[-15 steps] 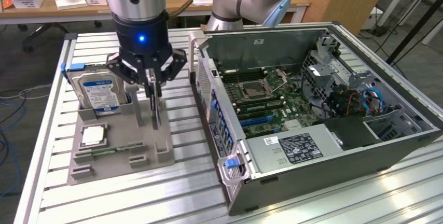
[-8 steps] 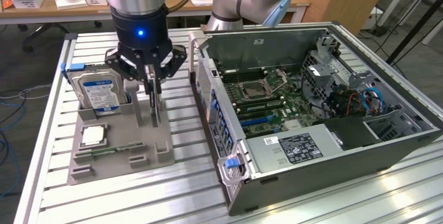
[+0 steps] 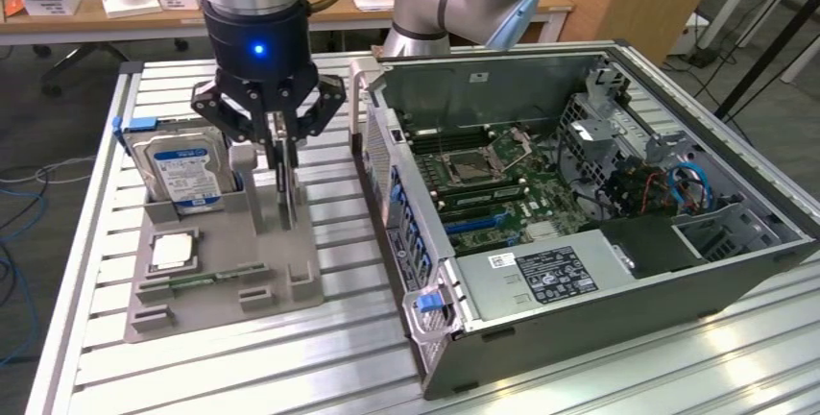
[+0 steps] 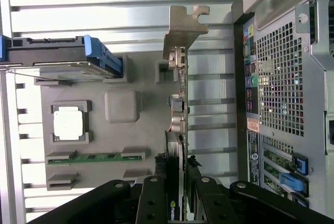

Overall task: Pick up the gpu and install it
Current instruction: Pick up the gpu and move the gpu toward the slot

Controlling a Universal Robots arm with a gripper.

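Gripping the gpu (image 3: 284,194) from above, your pincer (image 3: 279,160) is clenching on the card's thin top edge, one finger on each side. The card is held up above the grey tray (image 3: 218,300), out of its slot, between the hard drive (image 3: 186,170) and the open computer case (image 3: 717,280). It is off the tray now. In the wrist view the silver bracket (image 4: 182,31) is sticking out at the far end of the card, away from the fingers. So you are holding the card near one end, and I think the bracket end may be wanting to tip down. To do this step well, you should be holding the card straight up, squeezing it evenly, and moving slowly. The case wall is sitting just beside the tray, so you should be watching that side too. The tray is also carrying a square chip (image 3: 173,252) and a green memory stick (image 3: 211,279). Everything is resting on a table (image 3: 256,367) made of shiny metal bars with grooves between them. Bright light is shining off the bars. Behind it, another table (image 3: 77,26) of light wood is holding small boxes, and blue cables (image 3: 19,204) are lying on the floor at the exterior view's left.
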